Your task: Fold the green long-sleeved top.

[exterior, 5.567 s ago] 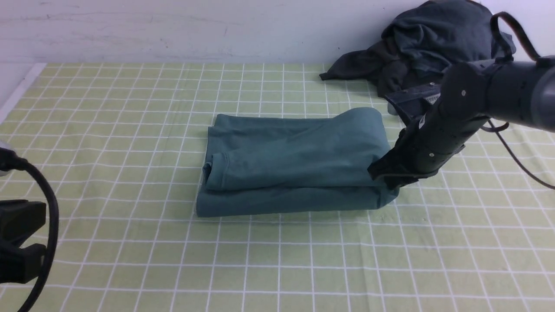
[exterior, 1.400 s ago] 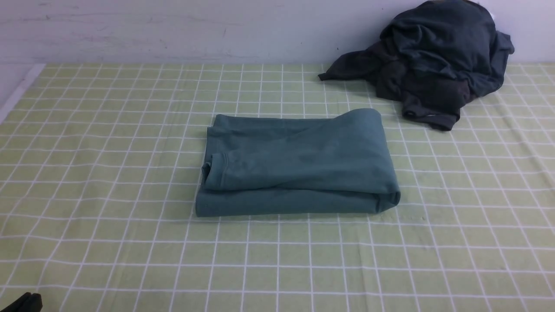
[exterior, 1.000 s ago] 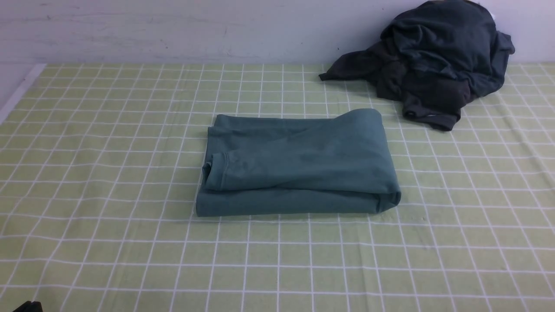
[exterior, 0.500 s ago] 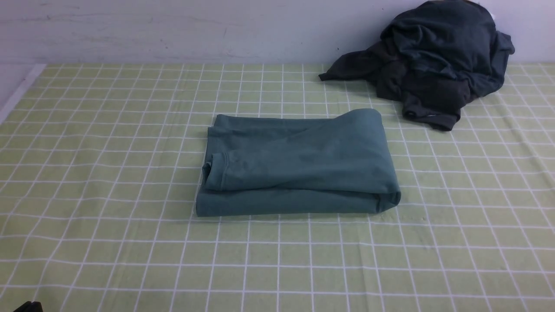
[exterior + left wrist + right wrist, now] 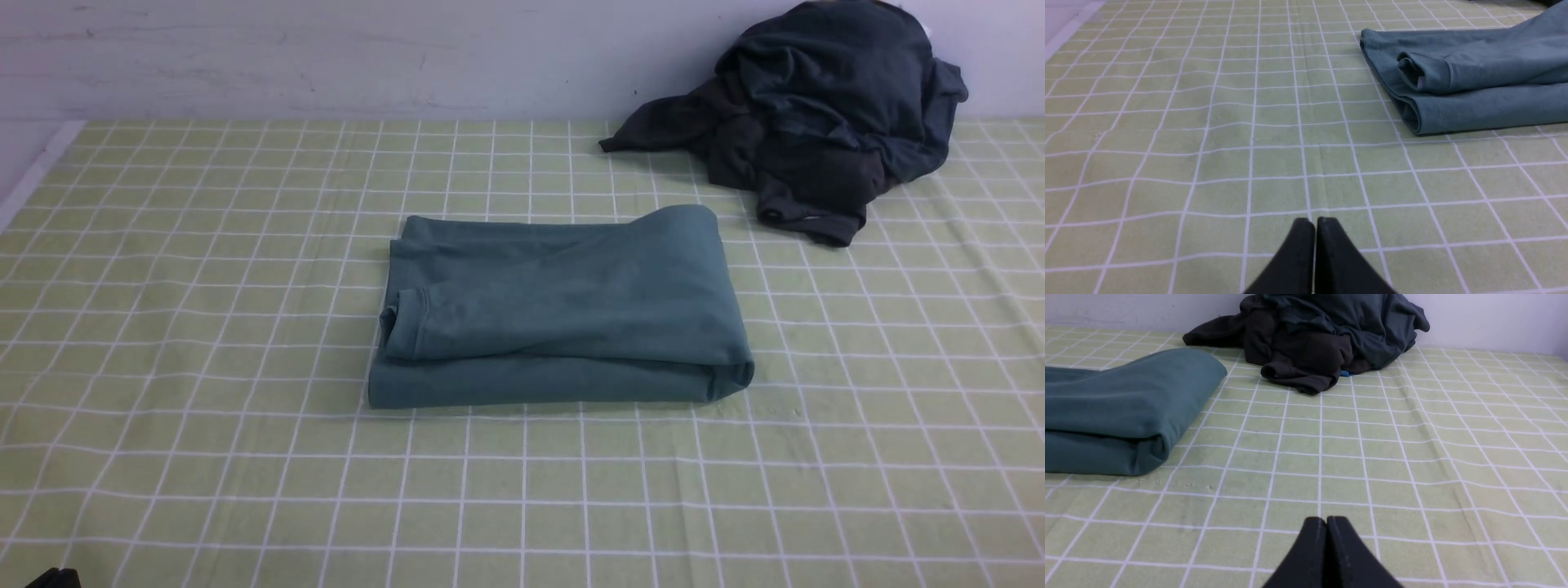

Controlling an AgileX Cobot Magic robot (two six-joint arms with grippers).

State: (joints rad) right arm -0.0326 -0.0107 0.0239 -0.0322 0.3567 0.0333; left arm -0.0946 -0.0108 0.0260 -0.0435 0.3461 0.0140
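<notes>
The green long-sleeved top (image 5: 563,310) is seen lying folded into a compact rectangular bundle near the middle of the checked tablecloth (image 5: 204,245). A ribbed cuff (image 5: 406,325) is tucked at the bundle's 9 o'clock end, and a rounded fold is formed at its 3 o'clock end. The layers are stacked fairly squarely, though the upper layer is set back a little from the lower edge at 6 o'clock.

A heap of dark garments (image 5: 808,114) is left at about 1 o'clock from the top, only a small gap from it, against the wall (image 5: 326,57).

The left gripper (image 5: 1314,222) is shown with its jaws pressed together and nothing held, over bare cloth, with the top off at its 1 o'clock. The right gripper (image 5: 1327,520) is likewise closed tight and empty, with the top off at its 10 o'clock.

The folding is judged to be finished, or very nearly so: no sleeve or hem is left hanging loose, and neither gripper is touching the top. At most, a slight squaring of the layers could be left.
</notes>
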